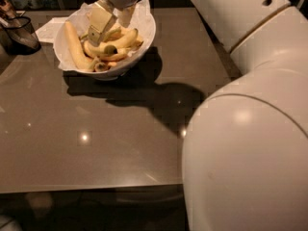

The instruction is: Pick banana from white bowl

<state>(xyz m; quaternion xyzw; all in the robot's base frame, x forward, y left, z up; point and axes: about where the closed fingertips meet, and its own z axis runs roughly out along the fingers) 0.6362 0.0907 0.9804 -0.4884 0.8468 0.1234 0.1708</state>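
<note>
the gripper (113, 24) hung inside the white bowl (131, 63), just above the bananas (123, 40). its fingers (100, 23) stood spread apart, gripping nothing.

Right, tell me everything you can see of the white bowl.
The white bowl is large, round and deep, with a smooth glossy wall. It stands upright toward the far left of the dark table. Crinkled white paper lines it and sticks up above the rim. It holds several yellow bananas, one long one lying along the left side. The gripper hangs in the bowl's mouth, fingers apart, right at the bananas.
</note>
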